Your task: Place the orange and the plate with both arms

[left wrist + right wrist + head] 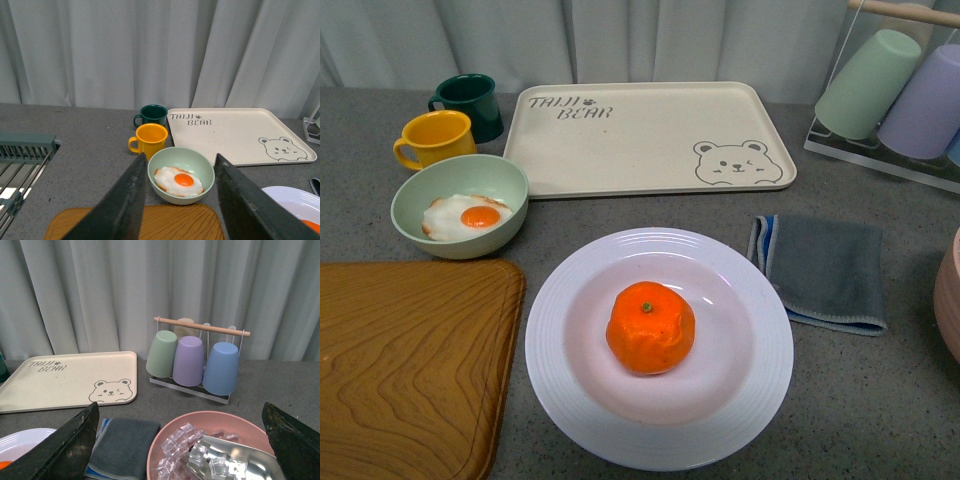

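The orange, a bright dimpled mandarin-like fruit with a small green stem spot, sits in the well of the large round white plate with a ridged rim, stem upward. The plate lies flat on the grey speckled desk, near its front edge.

The plate's left rim lies just beside the brown wooden board, with only a thin gap between them. The folded grey cloth with a blue edge lies near its right rim. Behind the plate there is a strip of bare desk, then the rectangular cream tray with a bear drawing. To the back left stands the pale green bowl holding a fried egg. Beyond it are a yellow mug and a dark green mug. The widest bare desk lies at the front right.

A pale pleated curtain closes the back. A rack of upturned pastel cups stands at the far right.

Neither arm shows in the front view. In its wrist view the left end effector hangs above the wooden board with its jaws apart and nothing between them. The right end effector has its jaws spread wide above a pink bowl of ice cubes, which is cut off at the front view's right edge. Each wrist view catches only a sliver of the plate.
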You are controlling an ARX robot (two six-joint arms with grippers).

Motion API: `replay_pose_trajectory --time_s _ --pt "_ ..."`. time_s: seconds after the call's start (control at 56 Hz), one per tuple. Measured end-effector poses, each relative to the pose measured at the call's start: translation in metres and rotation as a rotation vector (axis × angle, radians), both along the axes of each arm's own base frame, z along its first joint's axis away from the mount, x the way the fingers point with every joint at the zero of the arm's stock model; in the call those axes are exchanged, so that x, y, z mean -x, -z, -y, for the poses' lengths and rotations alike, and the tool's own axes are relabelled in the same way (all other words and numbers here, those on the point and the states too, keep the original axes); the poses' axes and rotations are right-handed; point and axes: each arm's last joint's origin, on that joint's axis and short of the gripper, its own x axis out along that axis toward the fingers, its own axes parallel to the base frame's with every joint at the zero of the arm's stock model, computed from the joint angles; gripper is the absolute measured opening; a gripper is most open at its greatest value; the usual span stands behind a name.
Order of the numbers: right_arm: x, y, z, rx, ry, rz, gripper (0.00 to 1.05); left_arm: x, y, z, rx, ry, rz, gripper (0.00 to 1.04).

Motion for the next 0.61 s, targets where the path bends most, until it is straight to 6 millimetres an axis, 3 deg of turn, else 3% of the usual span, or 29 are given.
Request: replay_pose_trajectory --time_s 0.071,0.339,0.464,0.536,0.607 --pt "0.000 0.000 0.000 0.000 0.000 0.000 0.95 0.000 0.000 0.000 -0.001 0.000 0.000 0.57" --pt "0.000 0.000 0.000 0.000 0.000 0.000 0.95 0.011 0.003 0.000 0.000 0.002 -0.009 0.10" --pt "0.000 0.000 0.000 0.002 0.007 -0.007 0.95 0.011 0.003 0.000 -0.003 0.002 -0.009 0.30" --pt "-0.003 0.001 -0.002 0.000 0.066 -0.178 0.95 0.011 0.003 0.000 -0.003 0.002 -0.008 0.43" --pt "-0.014 0.005 -0.013 -0.004 0.001 -0.309 0.95 0.011 0.003 0.000 -0.003 0.002 -0.008 0.56"
